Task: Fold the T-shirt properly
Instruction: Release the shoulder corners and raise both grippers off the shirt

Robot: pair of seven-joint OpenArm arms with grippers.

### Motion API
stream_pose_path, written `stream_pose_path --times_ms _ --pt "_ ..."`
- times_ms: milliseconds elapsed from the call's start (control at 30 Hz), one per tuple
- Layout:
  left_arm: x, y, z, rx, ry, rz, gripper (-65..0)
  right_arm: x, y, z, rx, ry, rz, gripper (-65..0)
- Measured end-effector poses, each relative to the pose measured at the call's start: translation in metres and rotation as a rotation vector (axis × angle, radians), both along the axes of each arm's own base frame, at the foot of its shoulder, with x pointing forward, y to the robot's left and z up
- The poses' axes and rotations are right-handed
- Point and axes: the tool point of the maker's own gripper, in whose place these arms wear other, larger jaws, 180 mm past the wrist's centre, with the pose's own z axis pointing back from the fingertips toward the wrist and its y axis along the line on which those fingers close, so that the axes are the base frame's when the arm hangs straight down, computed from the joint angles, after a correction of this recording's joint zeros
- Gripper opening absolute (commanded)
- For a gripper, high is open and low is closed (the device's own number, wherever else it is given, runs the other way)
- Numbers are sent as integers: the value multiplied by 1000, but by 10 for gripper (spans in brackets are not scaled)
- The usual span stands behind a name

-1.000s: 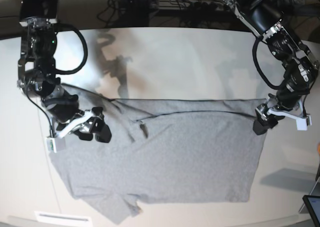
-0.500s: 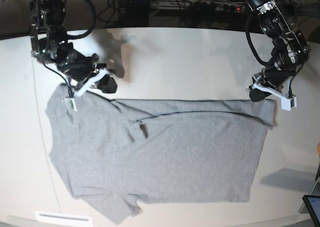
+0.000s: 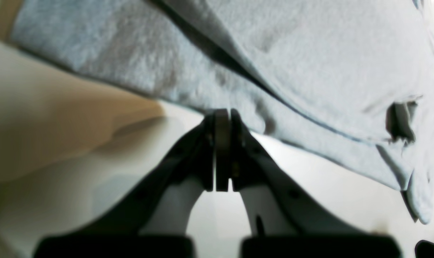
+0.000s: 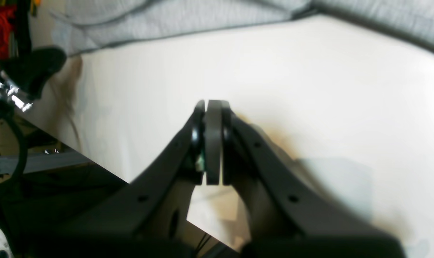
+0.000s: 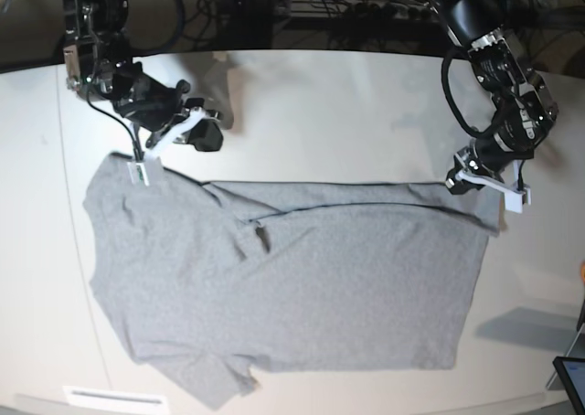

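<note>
Fingers: both pairs are pressed together with nothing between them; the left wrist view shows the left gripper [image 3: 222, 118] with its pads meeting flat just before the cloth edge, and the right wrist view shows the right gripper [image 4: 212, 107] closed over bare table.
Left arm pose: it reaches down from the far right corner of the table [image 5: 347, 113], bends at the wrist, and its gripper [image 5: 454, 179] points at the far right corner of the T-shirt [image 5: 292, 287], at the cloth edge; contact cannot be told.
Right arm pose: it comes from the far left corner of the table, the forearm slanted toward the middle, and its gripper [image 5: 210, 136] hangs beyond the far left part of the T-shirt, apart from the cloth.
T-shirt place: the grey T-shirt lies spread flat on the near half of the table, plain side up, one sleeve toward the near left, a folded band along its far edge.
Edges: the far edge of the T-shirt runs nearly straight between the two grippers; the right edge slants inward toward the near side.
Open room: a wide bare strip of table lies beyond the far edge of the T-shirt, and narrower bare strips are at its left and right.
Writing: no letters can be read on the T-shirt.
</note>
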Motion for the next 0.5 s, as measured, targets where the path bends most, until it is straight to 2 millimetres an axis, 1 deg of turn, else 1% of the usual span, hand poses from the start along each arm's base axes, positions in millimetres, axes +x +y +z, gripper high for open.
stream_pose_path --times_ms 100,233,333,400,500 --pt "6 0 2 -7 -10 4 -650 1 -1 0 0 -5 -4 -647" --pt "11 0 -1 -27 -6 11 -650 1 -1 0 0 -5 -4 -647" --pt "18 -1 -6 -60 -3 19 -650 0 -1 0 0 -3 -3 -647" --pt "20 -3 -11 -69 0 24 -650 0 -1 0 0 -3 -3 -647" --pt "23 1 -13 -68 -20 49 -650 0 -1 0 -1 -2 -2 -647"
